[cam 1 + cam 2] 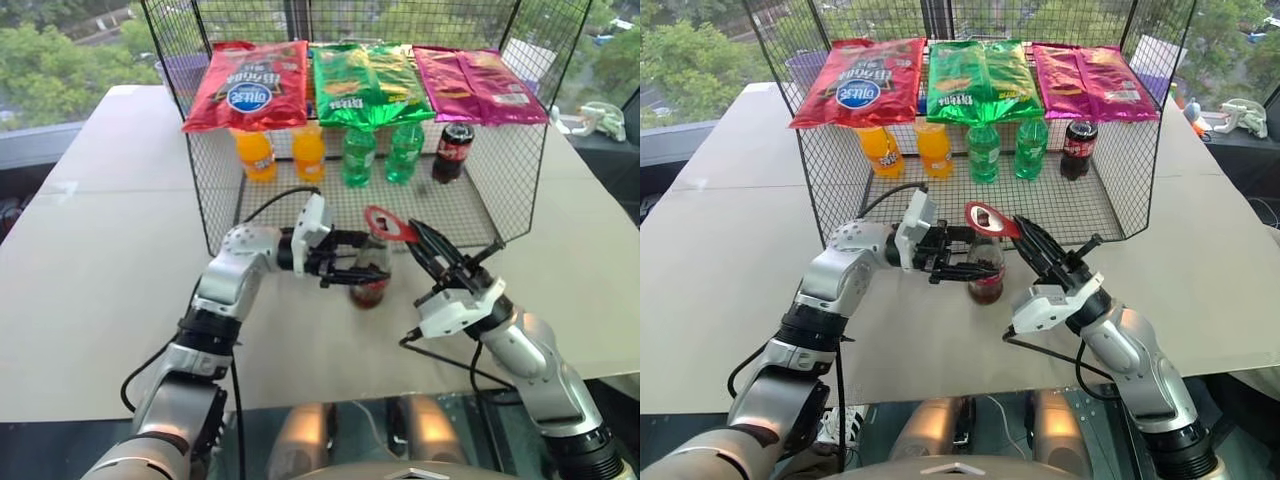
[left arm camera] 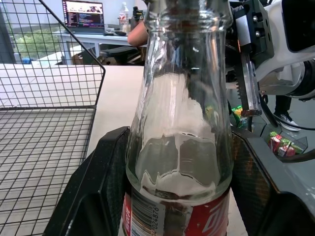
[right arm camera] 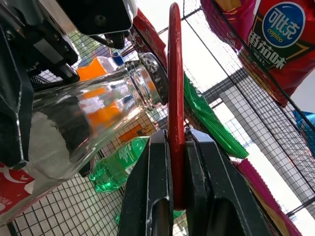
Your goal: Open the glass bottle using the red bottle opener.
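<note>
Glass and red metal meet at the middle of the pale table [image 1: 90,250]: the glass bottle [image 1: 370,272] stands upright just in front of the wire basket [image 1: 225,215], gripped around its body by the left gripper [image 1: 358,267], whose black fingers [image 2: 101,182] press on both sides of the glass. The left wrist view shows the clear neck, dark cola low in the body, and a red label with white script partly cut off; a barcode strip beside it carries small digits that seem to end in 024876.

The right gripper [image 1: 415,235] is clamped tight on the handle of the red bottle opener [image 1: 390,224], its two fingers [image 3: 152,187] squeezed flat against the thin red blade. The ring-shaped head of the opener sits over the bottle's mouth, touching the cap; in the right wrist view the metal cap edge lies right against the opener.

Inside the basket, on its upper shelf, lie three snack bags: a red bag [image 1: 248,85] with a blue oval logo reading "copico" in white plus Chinese characters, a green bag [image 1: 368,82], and a magenta bag [image 1: 478,83]. The green and magenta bags' printing is too small to read. Beneath them stand two orange plastic bottles [image 1: 257,153], two green plastic bottles [image 1: 359,156], and a dark cola bottle [image 1: 453,150] with a red cap and red label.
</note>
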